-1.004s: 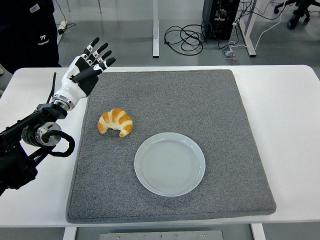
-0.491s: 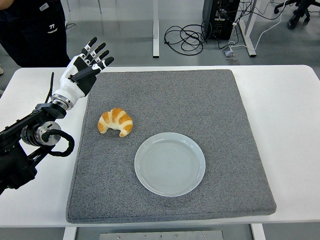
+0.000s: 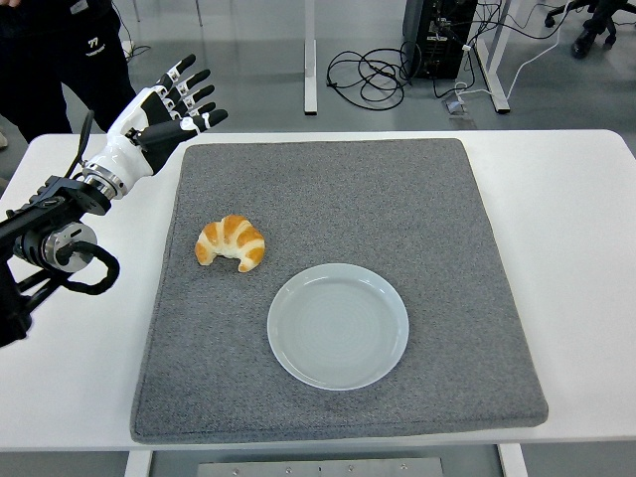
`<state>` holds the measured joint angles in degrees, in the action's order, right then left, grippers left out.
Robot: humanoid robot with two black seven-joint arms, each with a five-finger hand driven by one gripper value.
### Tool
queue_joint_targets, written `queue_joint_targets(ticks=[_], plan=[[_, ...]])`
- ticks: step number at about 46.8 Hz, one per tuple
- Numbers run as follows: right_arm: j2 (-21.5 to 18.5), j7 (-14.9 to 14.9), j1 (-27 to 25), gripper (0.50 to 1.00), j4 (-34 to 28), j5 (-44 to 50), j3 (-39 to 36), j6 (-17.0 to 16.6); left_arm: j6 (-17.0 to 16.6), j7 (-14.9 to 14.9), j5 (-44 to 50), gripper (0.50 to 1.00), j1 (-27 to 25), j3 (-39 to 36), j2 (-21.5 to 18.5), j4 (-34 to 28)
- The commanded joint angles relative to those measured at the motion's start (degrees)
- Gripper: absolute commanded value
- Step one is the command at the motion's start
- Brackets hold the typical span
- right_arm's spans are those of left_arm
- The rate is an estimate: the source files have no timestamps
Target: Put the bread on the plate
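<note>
Black jointed arm (image 3: 45, 238), white-and-black robot hand (image 3: 159, 114), looping cable (image 3: 84, 283)

Looks like a lab or robotics test room. Grey hard floor beyond the white table (image 3: 586, 199), with loose black cables (image 3: 363, 75) coiled just left of a black computer tower (image 3: 437, 35), white desk legs (image 3: 310, 55) and an office chair base (image 3: 596, 25) nearby.

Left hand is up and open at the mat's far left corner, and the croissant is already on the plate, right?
Not quite. The head view shows the croissant lying on the mat, apart from the plate and to its upper left. The rest holds: the left hand is raised and open by the mat's far left corner.
</note>
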<state>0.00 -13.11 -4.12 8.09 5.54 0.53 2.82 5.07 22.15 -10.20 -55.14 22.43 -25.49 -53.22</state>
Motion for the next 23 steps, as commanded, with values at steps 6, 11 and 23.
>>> queue_joint_targets(ticks=[6, 11, 23], plan=[[0.0, 0.0, 0.0, 1.0, 0.0, 0.0, -0.1, 0.0, -0.2, 0.0, -0.1, 0.945, -8.3, -10.6, -3.9, -0.5], [0.0, -0.1, 0.0, 1.0, 0.0, 0.0, -0.1, 0.0, 0.1, -0.2, -0.2, 0.949, -12.7, -15.6, -5.7, -1.5], [0.0, -0.1, 0.0, 1.0, 0.0, 0.0, -0.1, 0.0, 0.1, -2.3, -1.8, 0.949, -26.3, -32.3, -9.1, -7.8]])
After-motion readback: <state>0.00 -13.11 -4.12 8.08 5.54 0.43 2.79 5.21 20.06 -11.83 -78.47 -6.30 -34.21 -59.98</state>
